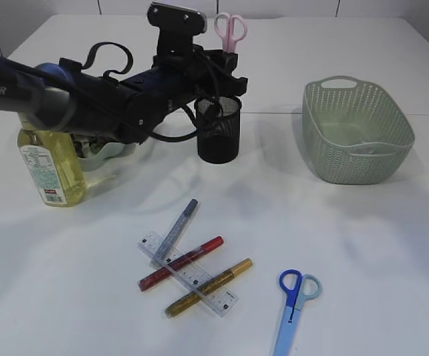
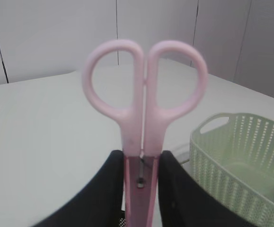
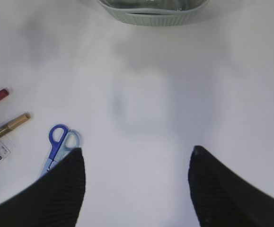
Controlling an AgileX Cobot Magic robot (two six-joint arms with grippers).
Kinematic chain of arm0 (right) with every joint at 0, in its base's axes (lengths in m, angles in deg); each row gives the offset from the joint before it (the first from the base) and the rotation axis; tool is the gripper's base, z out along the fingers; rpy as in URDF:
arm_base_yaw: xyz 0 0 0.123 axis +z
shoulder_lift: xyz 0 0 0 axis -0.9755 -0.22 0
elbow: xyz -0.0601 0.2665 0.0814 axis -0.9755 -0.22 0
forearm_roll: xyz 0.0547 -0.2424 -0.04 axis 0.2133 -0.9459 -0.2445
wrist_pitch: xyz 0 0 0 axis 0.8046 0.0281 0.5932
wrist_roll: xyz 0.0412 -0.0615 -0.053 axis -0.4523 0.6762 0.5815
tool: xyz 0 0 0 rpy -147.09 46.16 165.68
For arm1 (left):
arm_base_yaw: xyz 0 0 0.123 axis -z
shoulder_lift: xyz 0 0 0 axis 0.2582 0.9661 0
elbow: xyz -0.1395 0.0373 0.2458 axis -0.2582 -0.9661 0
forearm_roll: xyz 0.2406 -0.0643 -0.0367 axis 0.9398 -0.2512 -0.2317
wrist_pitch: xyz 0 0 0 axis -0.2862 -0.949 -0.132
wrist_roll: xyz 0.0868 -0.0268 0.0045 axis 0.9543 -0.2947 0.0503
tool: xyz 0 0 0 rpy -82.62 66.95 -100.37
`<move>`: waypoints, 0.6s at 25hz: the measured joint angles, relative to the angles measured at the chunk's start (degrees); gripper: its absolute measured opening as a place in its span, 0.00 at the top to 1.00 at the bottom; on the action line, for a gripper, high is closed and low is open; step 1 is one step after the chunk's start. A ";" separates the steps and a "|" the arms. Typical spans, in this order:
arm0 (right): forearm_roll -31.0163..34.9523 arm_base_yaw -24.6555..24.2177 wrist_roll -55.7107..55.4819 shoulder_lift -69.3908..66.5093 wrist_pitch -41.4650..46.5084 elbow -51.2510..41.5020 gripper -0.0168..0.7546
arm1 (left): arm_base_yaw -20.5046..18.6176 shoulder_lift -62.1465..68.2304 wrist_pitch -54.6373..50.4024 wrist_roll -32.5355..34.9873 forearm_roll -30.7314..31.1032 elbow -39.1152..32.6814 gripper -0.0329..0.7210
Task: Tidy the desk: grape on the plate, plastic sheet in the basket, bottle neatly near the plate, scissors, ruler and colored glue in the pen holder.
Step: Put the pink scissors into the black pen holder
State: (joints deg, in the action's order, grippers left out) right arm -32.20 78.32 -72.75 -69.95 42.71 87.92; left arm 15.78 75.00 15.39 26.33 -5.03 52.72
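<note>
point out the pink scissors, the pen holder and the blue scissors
pink scissors (image 2: 144, 94): left wrist view, where the two handle loops meet
pen holder (image 1: 218, 141): exterior view, front mesh wall
blue scissors (image 1: 291, 305): exterior view, just below the handles

Bright even light, soft shadows, mild blur

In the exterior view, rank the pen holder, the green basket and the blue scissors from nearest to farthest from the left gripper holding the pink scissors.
From the left gripper gripping the pink scissors:
1. Pen holder, just below it, center.
2. Green basket, off to the right.
3. Blue scissors, farthest, on the table's front edge, lower right.
</note>
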 joint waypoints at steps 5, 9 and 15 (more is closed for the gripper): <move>-0.12 0.00 0.00 0.00 0.00 0.00 0.29 | -0.24 2.61 0.00 0.00 0.00 1.12 0.73; -0.22 0.00 0.00 0.00 0.00 0.00 0.29 | -0.95 3.77 0.60 0.00 0.00 1.20 0.73; -0.33 0.00 0.00 0.00 0.00 0.00 0.29 | -2.18 5.18 1.18 0.00 0.00 1.20 0.73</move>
State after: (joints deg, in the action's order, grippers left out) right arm -32.54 78.32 -72.75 -69.95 42.71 87.92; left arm 13.60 80.18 16.57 26.33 -5.03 53.93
